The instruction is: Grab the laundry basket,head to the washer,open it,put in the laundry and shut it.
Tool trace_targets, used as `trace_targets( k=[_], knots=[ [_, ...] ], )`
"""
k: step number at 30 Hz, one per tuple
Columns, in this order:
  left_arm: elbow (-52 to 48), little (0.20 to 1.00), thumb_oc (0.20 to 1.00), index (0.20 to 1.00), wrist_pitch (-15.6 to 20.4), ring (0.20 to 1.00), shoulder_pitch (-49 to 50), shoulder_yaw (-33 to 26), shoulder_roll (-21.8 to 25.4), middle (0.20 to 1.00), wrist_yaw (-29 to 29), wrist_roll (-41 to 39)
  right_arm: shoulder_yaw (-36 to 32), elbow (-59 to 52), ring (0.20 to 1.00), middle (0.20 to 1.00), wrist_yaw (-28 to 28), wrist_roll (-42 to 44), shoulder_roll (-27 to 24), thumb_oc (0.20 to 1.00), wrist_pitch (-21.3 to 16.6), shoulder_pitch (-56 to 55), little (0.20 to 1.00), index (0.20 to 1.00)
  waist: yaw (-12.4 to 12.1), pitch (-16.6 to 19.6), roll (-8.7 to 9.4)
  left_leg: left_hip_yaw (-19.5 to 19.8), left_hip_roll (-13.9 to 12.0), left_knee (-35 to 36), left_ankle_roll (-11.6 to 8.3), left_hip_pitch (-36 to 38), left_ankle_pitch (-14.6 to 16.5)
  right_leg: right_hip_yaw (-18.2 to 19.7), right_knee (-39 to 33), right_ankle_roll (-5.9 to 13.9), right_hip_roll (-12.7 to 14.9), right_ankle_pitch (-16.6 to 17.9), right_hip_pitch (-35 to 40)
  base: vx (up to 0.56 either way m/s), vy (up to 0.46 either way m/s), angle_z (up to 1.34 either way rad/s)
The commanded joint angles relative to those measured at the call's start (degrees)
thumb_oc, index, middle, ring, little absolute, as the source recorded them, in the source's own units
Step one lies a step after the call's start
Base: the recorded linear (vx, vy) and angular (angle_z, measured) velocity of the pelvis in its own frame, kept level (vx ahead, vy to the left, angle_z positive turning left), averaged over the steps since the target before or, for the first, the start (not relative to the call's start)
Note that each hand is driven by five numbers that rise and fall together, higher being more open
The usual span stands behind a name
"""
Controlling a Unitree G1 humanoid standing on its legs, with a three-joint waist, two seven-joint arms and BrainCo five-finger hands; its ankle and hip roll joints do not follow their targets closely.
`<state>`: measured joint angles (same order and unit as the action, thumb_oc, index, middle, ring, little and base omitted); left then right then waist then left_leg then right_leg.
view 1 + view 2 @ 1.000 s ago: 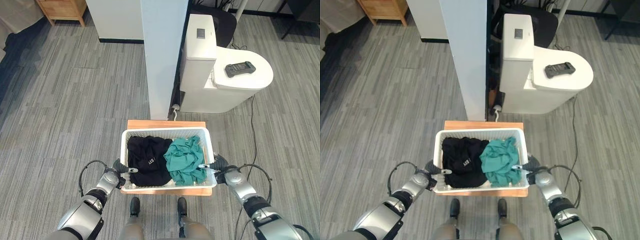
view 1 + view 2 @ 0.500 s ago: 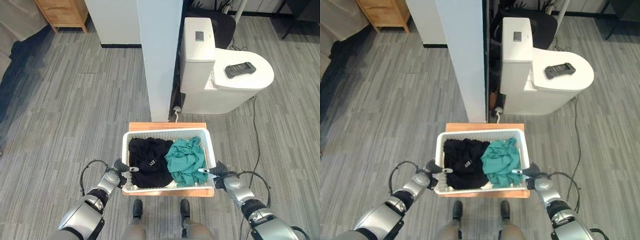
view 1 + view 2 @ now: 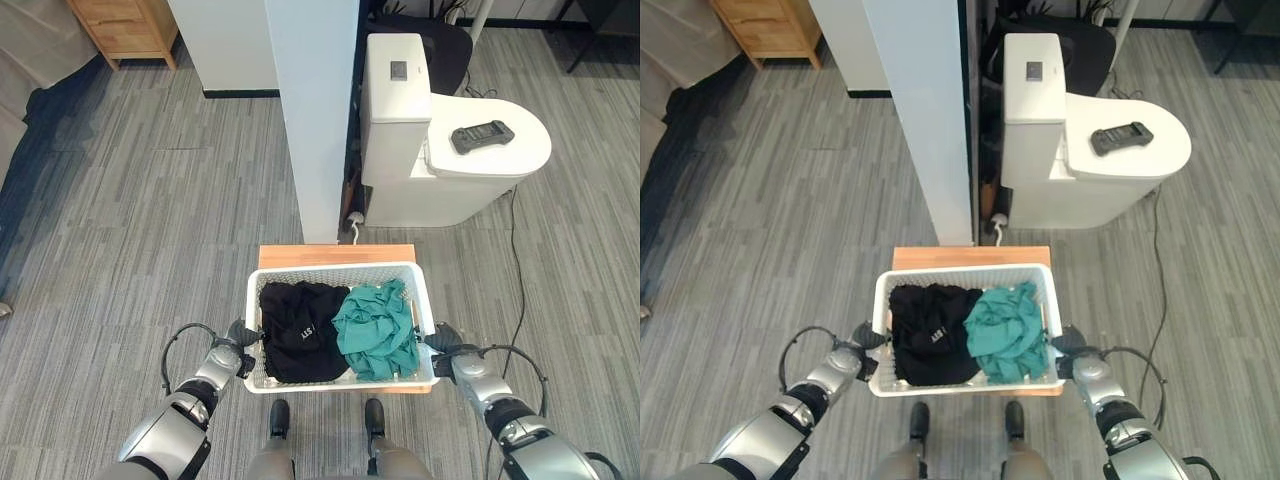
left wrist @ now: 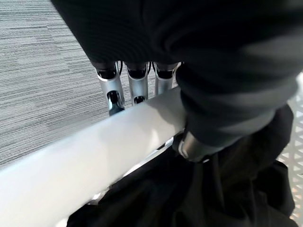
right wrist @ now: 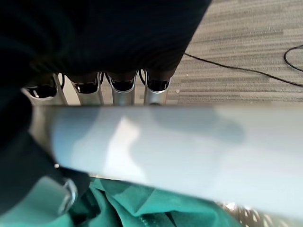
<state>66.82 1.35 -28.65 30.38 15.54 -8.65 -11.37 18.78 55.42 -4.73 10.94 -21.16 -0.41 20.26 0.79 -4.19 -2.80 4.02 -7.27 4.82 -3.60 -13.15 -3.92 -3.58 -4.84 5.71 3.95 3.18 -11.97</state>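
The white plastic mesh laundry basket (image 3: 340, 375) sat just above the low wooden stand (image 3: 335, 255), a black garment (image 3: 297, 342) and a crumpled teal garment (image 3: 376, 331) inside. The left hand (image 3: 240, 352) clasped its left rim, fingers (image 4: 111, 90) under, thumb over; the right hand (image 3: 447, 350) clamped the right rim likewise.

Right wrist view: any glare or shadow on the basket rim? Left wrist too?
Right wrist view: a soft bright highlight sits on the white plastic laundry basket rim, with shadow just below the right hand; nothing washed out. Left wrist view: the rim is evenly bright, dimmer beside the left hand; the black garment shows few folds.
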Motion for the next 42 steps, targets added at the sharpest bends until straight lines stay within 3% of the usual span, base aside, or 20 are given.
trace_targets(
  k=[1,12,17,22,23,24,28,29,32,42],
  knots=[
    [3.22,0.200,0.200,0.200,4.40,0.200,-5.19,-0.13,-3.58,0.200,1.92,-1.75,1.41,-1.85,0.200,0.200,2.25,0.59,3.85,0.200,-4.69,1.16,0.200,0.200,-0.49,-0.64,3.13,4.64,0.91,0.18,0.30,-6.92,-5.16,-2.21,-0.16,2.66,4.70,1.90,-2.98,0.00,0.000,0.00],
    [-3.97,0.200,0.200,0.200,6.02,0.200,-0.69,-3.39,-1.22,0.200,1.84,-6.46,1.08,-6.70,0.200,0.200,3.74,1.57,3.33,0.200,-5.59,-2.63,0.200,0.200,-1.11,-0.93,2.68,4.83,0.95,0.18,0.20,-5.45,-5.25,-1.89,-0.16,2.44,4.53,1.65,-1.64,0.00,-0.009,0.00],
    [-16.52,0.200,0.200,0.200,6.33,0.200,6.61,-5.99,2.95,0.200,3.46,-9.54,-1.83,-13.04,0.200,0.200,4.58,1.62,1.87,0.200,-6.06,-8.20,0.200,0.200,-1.98,-0.64,2.45,5.62,0.36,0.18,-0.27,-3.12,-5.12,-3.49,0.54,2.05,4.02,0.01,1.79,0.03,-0.064,0.05],
    [-37.80,0.200,0.200,0.200,5.11,0.200,19.38,-10.88,10.65,0.200,8.20,-10.91,-5.62,-22.84,0.200,0.200,6.98,0.71,-0.04,0.200,-6.13,-13.86,0.200,0.200,-3.86,-1.42,1.62,7.35,-0.89,-0.86,-0.19,0.54,-4.16,-5.46,6.46,1.56,3.08,-3.77,4.16,0.03,-0.043,0.36],
    [-40.14,0.200,0.200,0.200,4.77,0.200,21.27,-12.00,11.86,0.200,8.79,-10.69,-5.58,-23.48,0.200,0.200,7.37,0.42,-0.18,0.200,-6.12,-13.85,0.200,0.200,-4.57,-2.21,1.80,8.11,-0.52,-2.69,0.15,1.34,-2.95,-4.97,7.79,1.55,2.96,-4.29,4.36,-0.01,0.014,0.09],
    [-43.67,0.200,0.200,0.200,4.76,0.200,25.32,-14.36,13.13,0.200,10.10,-10.59,-5.25,-24.61,0.200,0.200,8.37,-0.30,-0.16,0.200,-6.12,-14.04,0.200,0.200,-6.46,-3.62,2.35,12.75,2.43,-7.25,0.84,2.64,0.47,-3.92,8.97,1.45,3.05,-4.85,5.14,-0.04,0.018,-0.06],
    [-43.89,0.200,0.200,0.200,4.65,0.200,25.51,-14.49,13.23,0.200,10.13,-10.59,-5.18,-24.61,0.200,0.200,8.37,-0.31,-0.11,0.200,-6.12,-14.05,0.200,0.200,-6.30,-3.90,2.39,12.84,2.61,-7.90,0.91,2.67,0.89,-4.00,9.01,1.51,3.14,-4.96,5.49,-0.02,0.026,-0.36],
    [-47.37,0.200,0.200,0.200,4.28,0.200,30.58,-17.31,13.63,0.200,12.34,-10.12,-5.26,-24.36,0.200,0.200,10.35,-1.09,-0.27,0.200,-5.85,-14.91,0.200,0.200,-8.14,-3.22,2.63,18.49,6.56,-10.54,1.25,4.06,4.53,-3.43,8.07,1.55,3.32,-4.53,7.69,-0.04,0.128,0.05],
    [-50.70,0.200,0.200,0.200,3.46,0.200,34.34,-19.41,14.55,0.200,13.47,-7.95,-5.18,-25.13,0.200,0.200,10.89,-0.61,1.20,0.200,-5.50,-16.96,0.200,0.200,-8.34,-0.78,3.31,18.46,8.00,-12.20,1.93,4.69,6.31,-4.13,6.50,2.15,4.95,-3.88,10.16,-0.02,0.180,0.05],
    [-57.40,0.200,0.200,0.200,2.18,0.200,40.92,-24.48,15.39,0.200,15.63,-6.17,-5.28,-26.26,0.200,0.200,13.38,0.36,3.07,0.200,-3.41,-19.21,0.200,0.200,-9.48,1.36,4.75,16.39,14.15,-17.55,5.77,7.50,10.97,-0.88,9.35,3.84,9.31,-3.40,11.04,-0.04,0.158,-0.10]
  ],
)
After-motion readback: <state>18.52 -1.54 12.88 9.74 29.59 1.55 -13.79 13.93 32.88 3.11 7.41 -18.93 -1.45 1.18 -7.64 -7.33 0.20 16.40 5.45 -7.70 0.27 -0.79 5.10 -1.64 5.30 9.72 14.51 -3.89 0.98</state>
